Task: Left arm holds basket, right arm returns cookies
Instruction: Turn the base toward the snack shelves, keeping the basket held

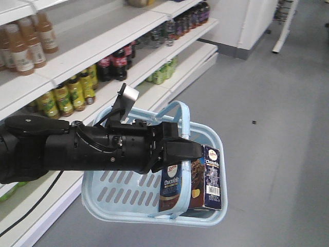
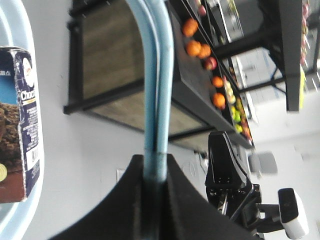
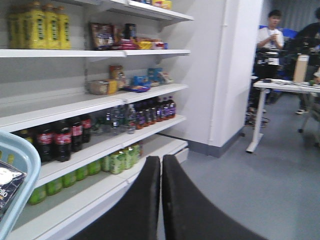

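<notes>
My left arm reaches in from the left. Its gripper is shut on the two hoop handles of the light blue basket, which hangs above the floor. In the left wrist view the blue handles run down between the black fingers of the left gripper. The cookies, a navy and brown Chocofello carton, stand upright in the basket's right end. They also show in the left wrist view. My right gripper is shut on nothing, to the right of the basket rim.
Store shelves with bottles and green cans run along the left. Grey floor stretches to the right. A white pillar stands beyond the shelves. Further right are a white table and a person.
</notes>
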### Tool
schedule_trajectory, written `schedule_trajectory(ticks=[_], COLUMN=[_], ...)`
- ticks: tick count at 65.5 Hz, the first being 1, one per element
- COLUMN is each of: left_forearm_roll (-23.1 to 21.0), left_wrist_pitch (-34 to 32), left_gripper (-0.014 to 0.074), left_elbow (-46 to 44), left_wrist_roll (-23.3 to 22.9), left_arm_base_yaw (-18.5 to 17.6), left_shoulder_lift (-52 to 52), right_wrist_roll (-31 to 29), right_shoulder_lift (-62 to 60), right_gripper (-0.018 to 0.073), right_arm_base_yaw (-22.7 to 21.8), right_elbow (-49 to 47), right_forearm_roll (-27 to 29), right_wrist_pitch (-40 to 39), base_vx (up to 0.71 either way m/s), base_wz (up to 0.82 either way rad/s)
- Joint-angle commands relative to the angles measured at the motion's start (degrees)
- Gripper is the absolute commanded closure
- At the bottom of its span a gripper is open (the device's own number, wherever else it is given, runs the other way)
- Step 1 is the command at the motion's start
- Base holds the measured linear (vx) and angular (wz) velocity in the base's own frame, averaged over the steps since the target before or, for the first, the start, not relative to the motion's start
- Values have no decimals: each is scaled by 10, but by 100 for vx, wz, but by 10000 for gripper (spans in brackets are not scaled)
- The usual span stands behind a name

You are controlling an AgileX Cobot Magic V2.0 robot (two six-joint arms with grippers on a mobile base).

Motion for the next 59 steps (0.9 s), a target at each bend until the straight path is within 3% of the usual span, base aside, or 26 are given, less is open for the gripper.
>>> schedule_trajectory(ticks=[1,32,59], left_forearm_roll=[-60,-60,-60], left_wrist_pitch=[29,29,29], left_gripper=[603,603,603], left_elbow=[-18,-18,-18], left_wrist_roll=[11,11,11], left_arm_base_yaw=[-2,-2,-2], left_shoulder_lift=[-24,-24,-24], right_wrist_roll=[-2,-2,-2], right_shoulder_lift=[-7,-7,-7], right_gripper=[563,563,563], right_arm_base_yaw=[-3,-3,-3], right_elbow=[0,0,0], right_forearm_roll=[-3,-3,-3], right_wrist_pitch=[-43,-43,-43], base_vx=[14,12,21], base_wz=[-87,-86,-41])
